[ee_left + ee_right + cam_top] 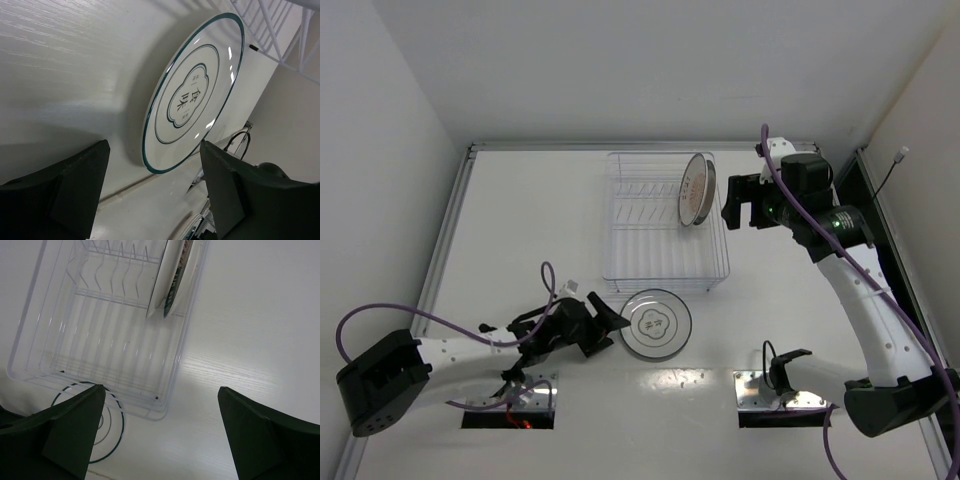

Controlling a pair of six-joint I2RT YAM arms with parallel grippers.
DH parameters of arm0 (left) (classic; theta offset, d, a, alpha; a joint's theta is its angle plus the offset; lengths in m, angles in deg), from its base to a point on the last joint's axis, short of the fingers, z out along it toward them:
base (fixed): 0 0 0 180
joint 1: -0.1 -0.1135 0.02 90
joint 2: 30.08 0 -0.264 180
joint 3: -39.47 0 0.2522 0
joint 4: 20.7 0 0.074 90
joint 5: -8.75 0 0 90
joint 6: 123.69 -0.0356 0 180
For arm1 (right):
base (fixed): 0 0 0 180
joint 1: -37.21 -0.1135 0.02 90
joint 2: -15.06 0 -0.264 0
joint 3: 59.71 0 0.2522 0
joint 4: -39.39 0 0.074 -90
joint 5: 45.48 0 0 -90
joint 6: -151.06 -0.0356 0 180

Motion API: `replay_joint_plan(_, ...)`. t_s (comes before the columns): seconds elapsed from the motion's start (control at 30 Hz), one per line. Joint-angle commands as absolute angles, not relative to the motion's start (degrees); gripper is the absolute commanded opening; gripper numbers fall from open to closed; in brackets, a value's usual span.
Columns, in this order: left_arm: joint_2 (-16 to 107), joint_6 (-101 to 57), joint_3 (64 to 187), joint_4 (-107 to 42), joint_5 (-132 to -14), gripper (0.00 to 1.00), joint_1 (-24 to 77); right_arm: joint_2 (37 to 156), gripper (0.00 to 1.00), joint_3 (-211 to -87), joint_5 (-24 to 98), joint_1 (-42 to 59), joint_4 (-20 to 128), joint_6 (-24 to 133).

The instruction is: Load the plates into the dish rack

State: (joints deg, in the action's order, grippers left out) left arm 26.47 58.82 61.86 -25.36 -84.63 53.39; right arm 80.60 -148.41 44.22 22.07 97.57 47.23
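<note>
1. Locate the rack (640, 250) at mid worktop (520, 220); note two plates (167, 275) standing upright between tines at its right end, so count these as loaded and one as outstanding.
2. Locate the third plate (657, 323) flat on the worktop, just beside the rack's near wall; judge a flat plate awkward to pinch from above, hence a low, sideways approach to its rim.
3. Read the left tool (610, 325) as spread wide and empty; held low over the worktop, with fingers (75, 190) either side of the third plate's near rim; not yet closed on it.
4. Read the right tool (742, 212) as spread wide and empty; held just right of the rack, beside the upright plates; probably parked there to keep the free slots unobstructed.
5. Treat as unresolved:
   - whether the two upright plates share one slot or touch; seen edge-on and packed close from the right wrist, with only one patterned face showing from above;
   - whether the third plate touches the rack wall; edges meet in the top view, gap not discernible;
   - whether either left finger touches the rim; lower part of the left wrist view blocked by the fingers themselves.
</note>
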Motion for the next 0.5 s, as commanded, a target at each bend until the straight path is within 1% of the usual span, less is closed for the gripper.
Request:
replay_joint_plan(0.0, 26.87, 61.32, 59.56, -18.64, -85.29, 0.70, 54.15, 80.01, 0.93, -150.29, 43.73, 22.79, 97.53, 48.22)
replay_joint_plan(0.1, 28.44, 60.27, 60.26, -18.11, -84.68, 0.59, 54.15, 80.01, 0.93, -150.29, 44.25, 22.79, 98.06, 48.75)
replay_joint_plan(0.13, 30.37, 60.27, 61.14, -18.11, -84.68, 0.46, 54.15, 79.49, 0.92, -149.68, 44.25, 22.79, 98.06, 48.75)
replay_joint_plan(0.2, 32.92, 59.75, 63.07, -17.59, -83.36, 0.37, 54.15, 79.48, 0.92, -149.06, 44.25, 22.79, 98.06, 48.75)
replay_joint_plan(0.23, 34.33, 58.61, 63.95, -17.58, -82.49, 0.31, 54.15, 79.48, 0.92, -148.54, 43.73, 22.79, 98.06, 48.75)
replay_joint_plan(0.3, 37.85, 57.29, 66.06, -17.58, -81.95, 0.29, 54.15, 79.48, 0.92, -148.53, 43.20, 22.79, 98.06, 48.75)
replay_joint_plan(0.47, 40.58, 56.14, 66.60, -15.65, -80.72, 0.29, 53.54, 78.25, 0.92, -147.39, 43.73, 22.79, 98.06, 48.75)
